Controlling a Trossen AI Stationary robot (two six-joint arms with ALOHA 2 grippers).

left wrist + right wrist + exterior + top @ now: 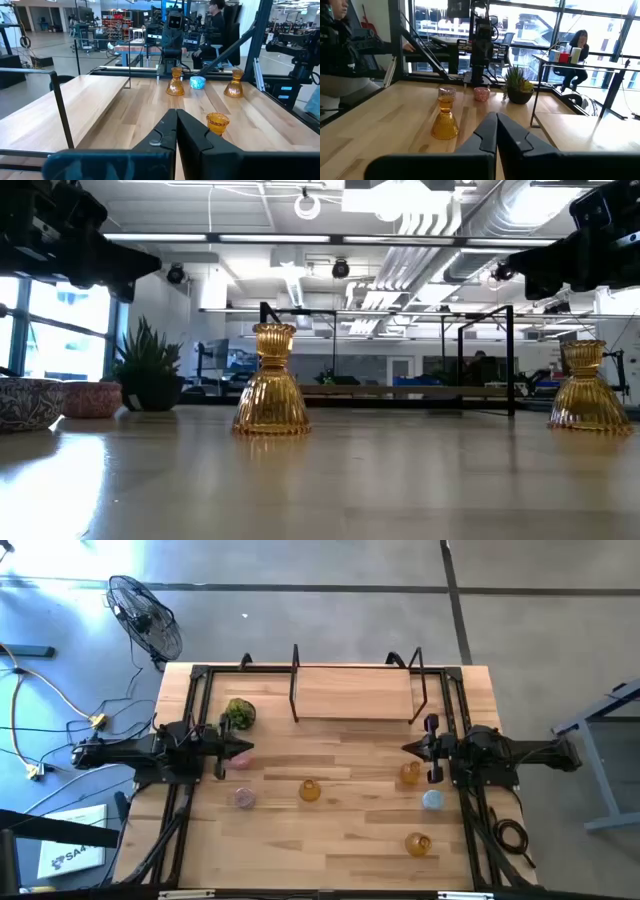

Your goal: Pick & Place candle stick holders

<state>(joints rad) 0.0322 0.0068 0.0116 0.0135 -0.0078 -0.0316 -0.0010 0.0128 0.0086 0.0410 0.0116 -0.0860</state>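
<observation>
Six glass holders stand on their bases on the wooden table. In the high view, one pink holder (242, 761) is beside my left gripper and another (245, 798) nearer the front. An amber holder (310, 790) stands mid-table. Another amber holder (411, 774), the light blue one (432, 800) and a third amber one (418, 843) stand on the right. My left gripper (248, 748) hovers shut and empty at the table's left. Its wrist view shows the shut fingers (176, 117). My right gripper (406, 748) hovers shut and empty at the right, and its wrist view shows the shut fingers too (496, 120).
A green leafy plant ball (239, 714) stands at the far left of the table. A raised wooden shelf on a black wire frame (355, 690) spans the far middle. People sit at desks in the room beyond the table. A fan (145, 615) stands on the floor.
</observation>
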